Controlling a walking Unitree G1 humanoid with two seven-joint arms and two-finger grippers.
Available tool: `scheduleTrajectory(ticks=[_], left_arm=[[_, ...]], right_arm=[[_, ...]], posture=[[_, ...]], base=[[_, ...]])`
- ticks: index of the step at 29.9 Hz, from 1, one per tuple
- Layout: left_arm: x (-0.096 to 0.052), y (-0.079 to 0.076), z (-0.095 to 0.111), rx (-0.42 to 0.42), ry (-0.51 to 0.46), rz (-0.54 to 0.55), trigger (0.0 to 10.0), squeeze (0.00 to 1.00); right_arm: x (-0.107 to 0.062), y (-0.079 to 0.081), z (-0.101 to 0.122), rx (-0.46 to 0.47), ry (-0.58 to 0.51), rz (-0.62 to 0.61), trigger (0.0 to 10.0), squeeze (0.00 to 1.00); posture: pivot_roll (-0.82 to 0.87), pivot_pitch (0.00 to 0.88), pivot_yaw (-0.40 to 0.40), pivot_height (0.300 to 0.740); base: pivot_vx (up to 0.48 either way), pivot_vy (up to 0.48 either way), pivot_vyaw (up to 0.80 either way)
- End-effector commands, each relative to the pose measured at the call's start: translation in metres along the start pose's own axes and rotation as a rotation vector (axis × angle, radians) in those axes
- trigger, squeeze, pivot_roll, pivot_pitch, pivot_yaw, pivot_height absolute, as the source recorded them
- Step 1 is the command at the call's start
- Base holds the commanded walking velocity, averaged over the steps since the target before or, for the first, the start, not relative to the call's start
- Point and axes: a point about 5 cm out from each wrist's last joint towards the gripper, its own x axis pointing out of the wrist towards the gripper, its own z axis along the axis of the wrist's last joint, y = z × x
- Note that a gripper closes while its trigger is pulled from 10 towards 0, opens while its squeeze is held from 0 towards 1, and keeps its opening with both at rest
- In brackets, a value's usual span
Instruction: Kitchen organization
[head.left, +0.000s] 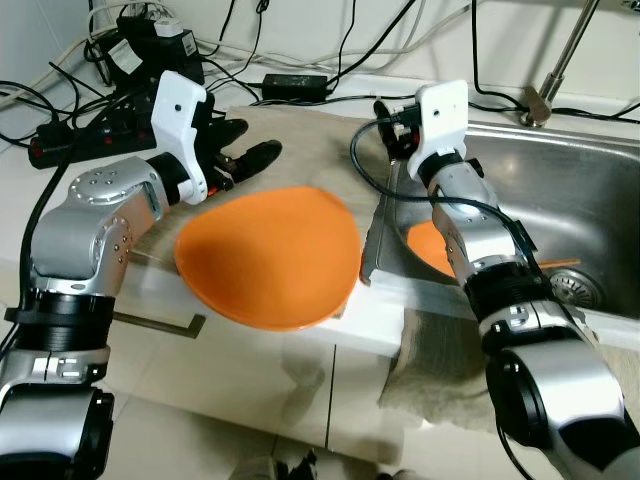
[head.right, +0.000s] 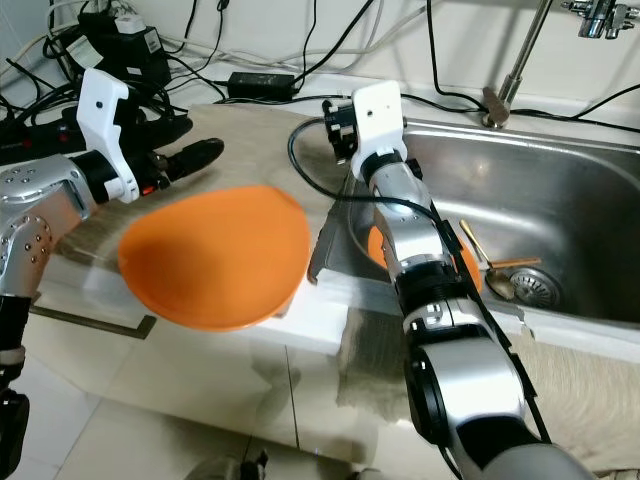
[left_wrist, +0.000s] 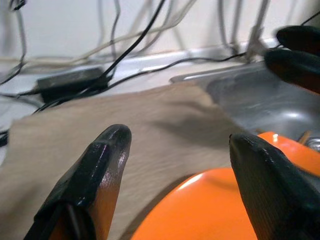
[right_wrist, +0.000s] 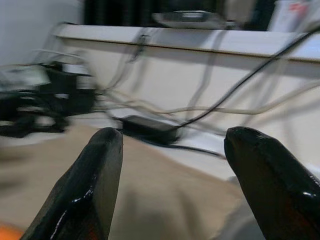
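A large orange plate (head.left: 268, 255) lies on the counter beside the sink, its near rim by the counter's front edge. My left gripper (head.left: 245, 147) hovers open just behind the plate's far left rim, over the beige towel (head.left: 300, 135); in the left wrist view the left gripper (left_wrist: 180, 137) holds nothing, with the plate (left_wrist: 220, 210) below it. A second orange dish (head.left: 428, 247) sits in the sink (head.left: 570, 190), partly hidden by my right arm. My right gripper (head.left: 388, 125) is raised over the sink's left rim, open and empty, pointing toward the back wall (right_wrist: 173, 135).
Power strips and tangled cables (head.left: 120, 60) crowd the back left, with a black adapter (head.left: 295, 83) behind the towel. A tap (head.left: 560, 60) rises behind the sink. A spoon (head.right: 480, 262) lies near the drain (head.left: 575, 288). Another cloth (head.left: 440, 350) hangs over the counter's front.
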Motion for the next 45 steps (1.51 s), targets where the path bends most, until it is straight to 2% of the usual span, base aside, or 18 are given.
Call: scheduleTrajectory(ticks=[1, 7, 12, 15, 17, 21, 22, 28, 30, 31, 35, 43, 45], left_arm=[[-0.004, 0.006, 0.002, 0.017, -0.002, 0.026, 10.0, 0.0], [-0.014, 0.022, -0.001, 0.043, 0.051, 0.069, 10.0, 0.0], [-0.022, 0.026, -0.001, 0.06, 0.078, 0.075, 10.0, 0.0], [-0.042, 0.037, -0.004, 0.051, 0.168, 0.096, 10.0, 0.0], [-0.045, 0.037, -0.005, 0.047, 0.181, 0.1, 10.0, 0.0], [-0.06, 0.044, -0.009, 0.054, 0.231, 0.136, 10.0, 0.0], [-0.069, 0.042, -0.007, 0.068, 0.239, 0.12, 10.0, 0.0], [-0.079, 0.031, -0.003, 0.084, 0.246, 0.04, 10.0, 0.0], [-0.09, 0.016, 0.009, 0.128, 0.228, -0.051, 10.0, 0.0], [-0.09, 0.016, 0.009, 0.128, 0.228, -0.051, 10.0, 0.0], [-0.099, -0.001, 0.016, 0.15, 0.226, -0.129, 10.0, 0.0], [-0.089, -0.019, 0.011, 0.108, 0.202, -0.188, 10.0, 0.0], [-0.08, -0.027, 0.01, 0.094, 0.183, -0.201, 10.0, 0.0]], right_arm=[[0.001, 0.003, 0.012, 0.02, -0.035, 0.062, 10.0, 0.0], [-0.009, 0.008, 0.006, 0.053, -0.004, 0.095, 10.0, 0.0], [-0.014, 0.014, 0.006, 0.075, 0.004, 0.124, 10.0, 0.0], [-0.019, 0.022, 0.005, 0.094, 0.024, 0.177, 10.0, 0.0], [-0.02, 0.022, 0.005, 0.095, 0.028, 0.181, 10.0, 0.0], [-0.022, 0.024, 0.005, 0.105, 0.038, 0.194, 10.0, 0.0], [-0.022, 0.026, 0.004, 0.11, 0.042, 0.202, 10.0, 0.0], [-0.023, 0.029, 0.003, 0.121, 0.053, 0.209, 10.0, 0.0], [-0.023, 0.03, 0.001, 0.127, 0.067, 0.215, 10.0, 0.0], [-0.023, 0.03, 0.001, 0.127, 0.067, 0.215, 10.0, 0.0], [-0.023, 0.03, -0.001, 0.13, 0.081, 0.217, 10.0, 0.0], [-0.021, 0.033, -0.003, 0.136, 0.094, 0.22, 10.0, 0.0], [-0.021, 0.034, -0.003, 0.139, 0.096, 0.219, 10.0, 0.0]], posture=[[0.06, 0.0, 0.045, 0.74], [0.06, 0.0, 0.055, 0.74], [0.06, 0.0, 0.056, 0.74], [0.07, 0.0, 0.052, 0.74], [0.07, 0.0, 0.052, 0.74], [0.09, 0.007, 0.046, 0.74], [0.1, 0.009, 0.044, 0.74], [0.11, 0.013, 0.04, 0.74], [0.12, 0.013, 0.033, 0.74], [0.12, 0.013, 0.033, 0.74], [0.13, 0.016, 0.027, 0.74], [0.14, 0.018, 0.024, 0.74], [0.13, 0.019, 0.025, 0.74]], base=[[0.0, 0.0, 0.0], [0.0, 0.0, 0.0], [0.0, 0.0, 0.0], [0.0, 0.0, 0.0], [0.0, 0.0, 0.0], [0.0, 0.0, 0.0], [0.0, 0.0, 0.0], [0.0, 0.0, 0.0], [0.0, 0.0, 0.0], [0.0, 0.0, 0.0], [0.0, 0.0, 0.0], [0.0, 0.0, 0.0], [0.0, 0.0, 0.0]])
